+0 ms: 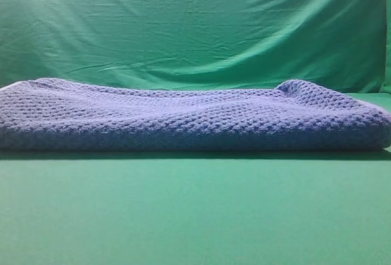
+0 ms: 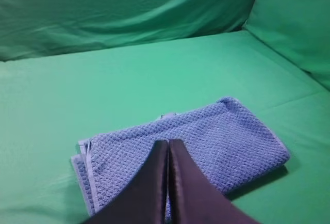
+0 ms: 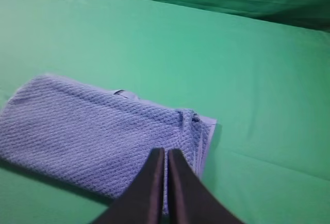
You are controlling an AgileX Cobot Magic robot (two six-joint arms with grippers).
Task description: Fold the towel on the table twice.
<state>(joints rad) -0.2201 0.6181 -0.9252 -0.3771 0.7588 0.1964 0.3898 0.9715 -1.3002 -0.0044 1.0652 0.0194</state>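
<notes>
Left pincer (image 2: 168, 144) and right pincer (image 3: 165, 152) were seen clenched, nothing grasped, raised clear. Beneath and beyond both, the towel (image 2: 191, 152) was laid folded on the table (image 2: 103, 90), layered edges stacked, judged finished.

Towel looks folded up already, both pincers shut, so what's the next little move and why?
Probably just lift both arms clear and stop. The towel lies on the table as a compact bundle with stacked layers at its end, so the folds look done. The left pincer and right pincer are shut above it, with no cloth seen between their fingers.
</notes>
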